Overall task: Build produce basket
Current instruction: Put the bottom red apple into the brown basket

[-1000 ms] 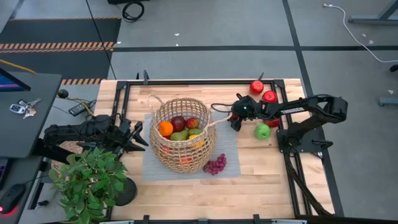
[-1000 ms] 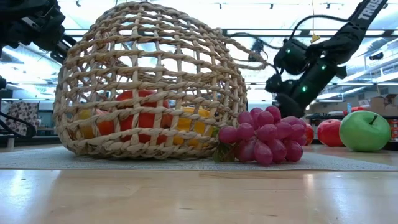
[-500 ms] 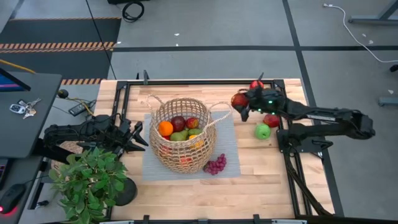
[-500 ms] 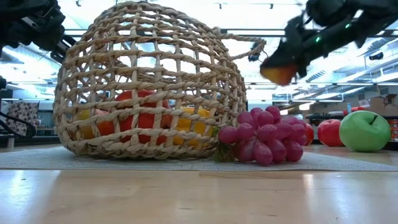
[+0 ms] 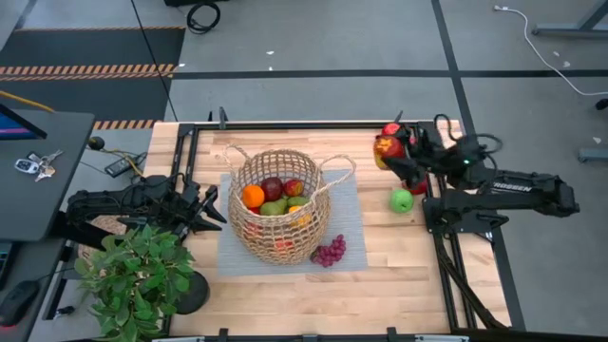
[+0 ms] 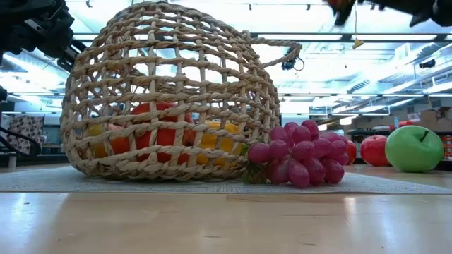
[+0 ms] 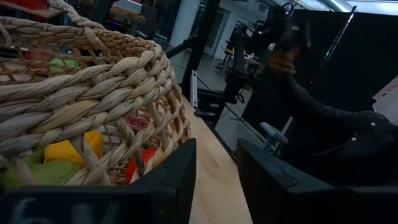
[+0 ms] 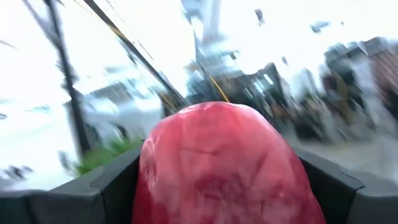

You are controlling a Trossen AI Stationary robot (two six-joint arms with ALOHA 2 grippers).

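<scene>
The right end effector (image 5: 391, 152) is raised above the far right corner of the desk (image 5: 399, 266), with its fingers clamped on a red apple (image 8: 221, 165); the wrist view shows the apple seated between both fingers. The basket (image 5: 278, 204) stands upright on a grey mat (image 5: 233, 256) at the desk centre. It contains an orange (image 5: 253, 196), a dark red fruit (image 5: 273, 187) and other produce. Purple grapes (image 6: 300, 154) rest on the mat, touching the basket's wall. A green apple (image 5: 402, 200) sits on the desk to the right of the mat. The left end effector (image 5: 211, 211) waits just beside the basket's left side, fingers slightly apart and holding nothing. A potted plant (image 5: 133, 275) stands at the near left corner.
</scene>
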